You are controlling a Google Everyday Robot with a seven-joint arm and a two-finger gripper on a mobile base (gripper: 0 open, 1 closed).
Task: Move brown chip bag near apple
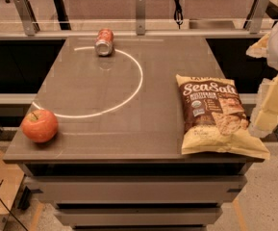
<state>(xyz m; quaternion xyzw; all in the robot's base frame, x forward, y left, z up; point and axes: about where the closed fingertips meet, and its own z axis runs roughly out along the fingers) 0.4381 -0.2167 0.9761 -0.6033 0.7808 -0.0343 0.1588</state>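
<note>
Chip bag (215,117): lay flat at the table's (129,124) front right corner, label up.
Apple (39,125): sat at the front left corner, well apart from the bag.
Soda can (104,42): near the far edge.
Gripper (269,112): hung off the table's right side, just beside the bag; it was fully open.

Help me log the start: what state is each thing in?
brown chip bag: lying flat, front right of the table, corner overhanging the edge.
apple: stem up, front left corner.
red soda can: on its side, far end.
gripper: off the right edge, beside the bag.
</note>
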